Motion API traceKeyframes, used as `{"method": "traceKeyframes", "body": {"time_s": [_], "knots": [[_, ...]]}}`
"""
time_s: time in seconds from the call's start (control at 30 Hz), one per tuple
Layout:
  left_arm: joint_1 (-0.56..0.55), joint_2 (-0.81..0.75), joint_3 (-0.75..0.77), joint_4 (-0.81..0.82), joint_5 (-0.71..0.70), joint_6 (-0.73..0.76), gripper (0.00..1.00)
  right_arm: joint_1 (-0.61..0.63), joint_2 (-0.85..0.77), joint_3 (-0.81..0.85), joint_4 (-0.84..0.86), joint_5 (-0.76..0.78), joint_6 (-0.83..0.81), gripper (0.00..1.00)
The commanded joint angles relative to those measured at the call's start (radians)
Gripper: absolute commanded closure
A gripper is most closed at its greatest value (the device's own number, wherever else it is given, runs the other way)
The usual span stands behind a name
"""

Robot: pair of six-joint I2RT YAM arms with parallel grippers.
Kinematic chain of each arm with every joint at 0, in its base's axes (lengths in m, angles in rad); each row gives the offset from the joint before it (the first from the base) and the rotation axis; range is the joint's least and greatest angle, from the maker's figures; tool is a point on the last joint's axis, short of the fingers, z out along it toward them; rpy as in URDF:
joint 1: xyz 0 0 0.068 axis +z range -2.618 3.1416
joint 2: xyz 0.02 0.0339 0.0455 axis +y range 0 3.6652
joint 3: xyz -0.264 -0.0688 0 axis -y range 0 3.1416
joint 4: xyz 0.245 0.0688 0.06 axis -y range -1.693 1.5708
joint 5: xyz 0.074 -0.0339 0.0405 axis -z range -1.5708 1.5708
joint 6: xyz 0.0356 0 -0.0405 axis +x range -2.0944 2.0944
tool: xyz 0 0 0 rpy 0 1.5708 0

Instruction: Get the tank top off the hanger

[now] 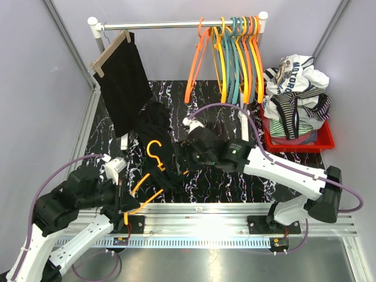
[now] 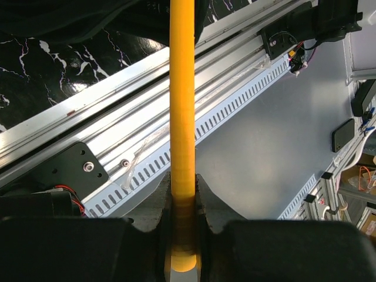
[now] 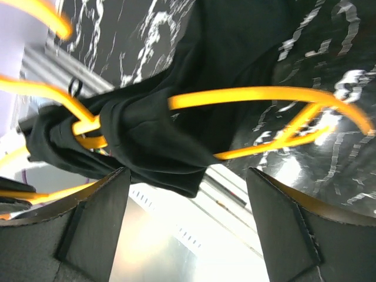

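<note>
A black tank top (image 1: 154,124) hangs bunched on a yellow-orange hanger (image 1: 154,154) over the dark marbled table. My left gripper (image 1: 121,202) holds the hanger's lower end near the table's front rail. In the left wrist view the hanger bar (image 2: 182,106) runs straight up from between the left gripper's (image 2: 182,200) shut jaws. My right gripper (image 1: 181,160) stands open beside the garment. In the right wrist view the tank top (image 3: 153,135) is wrapped around the hanger (image 3: 264,94), and its lower fold hangs just above the gap of the right gripper (image 3: 187,176).
A clothes rail at the back carries several coloured hangers (image 1: 235,53) and a black cloth on a wooden hanger (image 1: 123,82). A red bin (image 1: 324,141) piled with clothes stands at the right. An aluminium rail (image 1: 235,214) runs along the near edge.
</note>
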Motion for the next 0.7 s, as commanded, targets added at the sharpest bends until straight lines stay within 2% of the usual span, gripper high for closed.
{"method": "traceKeyframes", "body": {"time_s": [0.0,0.23,0.33,0.37,0.47,0.57,0.6,0.63,0.67], "knots": [[-0.004,0.004,0.031,0.073,0.04,-0.018,1.0,0.041,0.039,0.0,0.082,-0.062,-0.042,0.14],[-0.004,-0.007,0.03,0.089,0.065,-0.043,1.0,0.061,0.083,0.006,0.114,-0.075,-0.054,0.18],[-0.004,-0.013,0.034,0.086,0.079,-0.046,1.0,0.062,0.108,0.014,0.103,0.051,-0.053,0.25],[-0.004,-0.013,0.037,0.081,0.079,-0.047,1.0,0.061,0.113,0.017,0.1,0.08,-0.051,0.34],[-0.004,-0.018,0.045,0.067,0.083,-0.044,1.0,0.062,0.145,0.041,0.093,0.142,-0.063,0.47],[-0.004,-0.024,0.054,0.044,0.069,-0.046,1.0,0.061,0.16,0.072,0.074,0.155,-0.063,0.66],[-0.004,-0.025,0.054,0.026,0.051,-0.047,1.0,0.062,0.154,0.071,0.073,0.16,-0.06,0.85],[-0.004,-0.027,0.053,0.018,0.043,-0.049,1.0,0.062,0.13,0.06,0.07,0.193,-0.041,0.95],[-0.005,-0.028,0.053,0.012,0.04,-0.049,1.0,0.062,0.113,0.051,0.048,0.229,-0.022,1.0]]}}
